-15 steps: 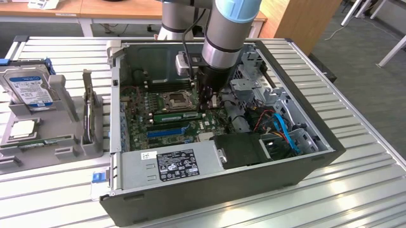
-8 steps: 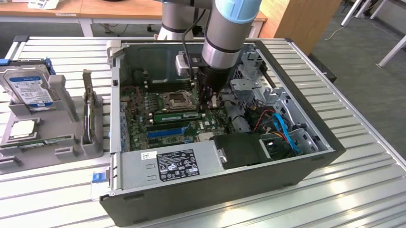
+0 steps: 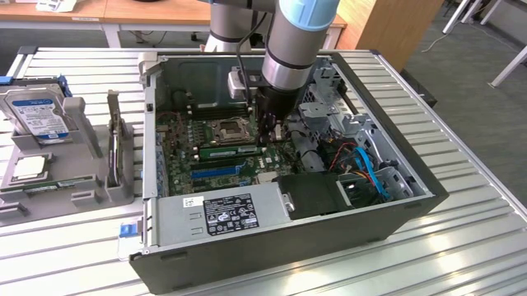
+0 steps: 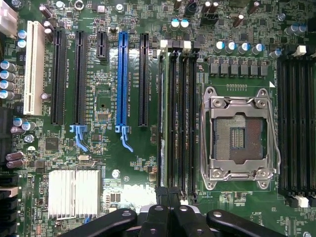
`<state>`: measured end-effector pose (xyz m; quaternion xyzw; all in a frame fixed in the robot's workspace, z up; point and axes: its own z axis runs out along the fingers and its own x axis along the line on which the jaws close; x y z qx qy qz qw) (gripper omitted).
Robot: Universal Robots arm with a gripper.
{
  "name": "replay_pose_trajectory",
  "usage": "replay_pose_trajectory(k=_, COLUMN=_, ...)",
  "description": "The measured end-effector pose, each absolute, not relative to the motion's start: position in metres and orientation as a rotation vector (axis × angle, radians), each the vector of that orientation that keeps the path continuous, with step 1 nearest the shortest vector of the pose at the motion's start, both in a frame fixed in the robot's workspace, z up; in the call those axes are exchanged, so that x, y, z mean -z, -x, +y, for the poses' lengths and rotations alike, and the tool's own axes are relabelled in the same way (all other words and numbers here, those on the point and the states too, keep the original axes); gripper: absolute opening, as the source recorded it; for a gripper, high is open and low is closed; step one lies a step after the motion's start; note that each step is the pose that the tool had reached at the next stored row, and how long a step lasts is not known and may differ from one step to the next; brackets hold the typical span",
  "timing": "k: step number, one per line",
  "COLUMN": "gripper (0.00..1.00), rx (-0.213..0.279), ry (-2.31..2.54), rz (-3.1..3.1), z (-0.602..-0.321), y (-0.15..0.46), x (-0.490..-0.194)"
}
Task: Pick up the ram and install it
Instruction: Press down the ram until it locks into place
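The ram (image 3: pixel 229 150) is a narrow green stick standing in a black slot of the motherboard (image 3: pixel 177 166), just beside the CPU socket (image 3: pixel 226 129), inside the open computer case (image 3: pixel 272 259). My gripper (image 3: pixel 270 137) reaches down into the case and sits over the end of the ram on the exterior view's right. In the wrist view the ram (image 4: pixel 163 123) shows edge-on in the slot farthest from the CPU socket (image 4: pixel 240 136). The gripper (image 4: pixel 169 197) is shut, its black fingertips pressed together at that slot's end. Whether they touch the stick is hidden.
A grey power supply (image 3: pixel 222 213) and blue cables (image 3: pixel 371 172) crowd the near side of the case. Drive-bay metalwork (image 3: pixel 329 117) stands close to the arm. On the exterior view's left a grey fixture (image 3: pixel 91 191) holds a hard drive (image 3: pixel 37 114), a processor (image 3: pixel 29 166) and an upright card (image 3: pixel 113 145).
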<state>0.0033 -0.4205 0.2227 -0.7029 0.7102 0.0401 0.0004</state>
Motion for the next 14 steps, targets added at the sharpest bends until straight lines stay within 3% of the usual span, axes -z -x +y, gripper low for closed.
replay_pose_trajectory(k=14, gripper=0.1, rx=-0.126, ry=2.207, rz=2.231, z=-0.4205, y=-0.0033, x=-0.2223)
